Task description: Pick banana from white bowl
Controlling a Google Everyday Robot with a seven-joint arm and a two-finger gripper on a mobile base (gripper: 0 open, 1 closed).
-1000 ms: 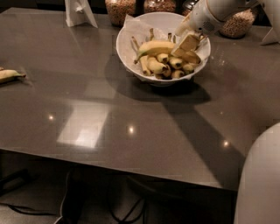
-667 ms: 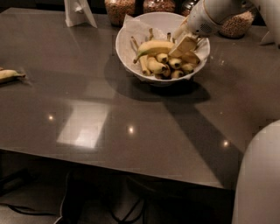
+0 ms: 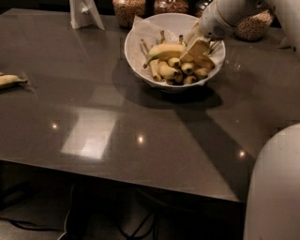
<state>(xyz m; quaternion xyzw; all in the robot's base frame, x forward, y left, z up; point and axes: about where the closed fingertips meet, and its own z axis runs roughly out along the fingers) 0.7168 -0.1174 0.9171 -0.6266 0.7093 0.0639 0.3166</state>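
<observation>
The white bowl (image 3: 140, 56) stands at the back middle of the dark table, with crumpled white paper at its rim. The long curved yellow banana (image 3: 165, 50) lies across the top of several short dark-tipped bananas (image 3: 180, 70) inside it, its thin stem pointing left. My gripper (image 3: 197, 49) reaches down into the bowl from the upper right and sits at the right end of the long banana, touching or nearly touching it. That end of the banana is hidden behind the gripper.
A lone small pale banana (image 3: 9, 80) lies at the table's left edge. Glass jars of grains (image 3: 129, 9) stand behind the bowl, another (image 3: 253, 26) at the right. A white stand (image 3: 84, 14) is at the back left. My white body (image 3: 276, 187) fills the lower right.
The gripper has shifted very slightly down and left within the bowl. The long banana has not visibly moved.
</observation>
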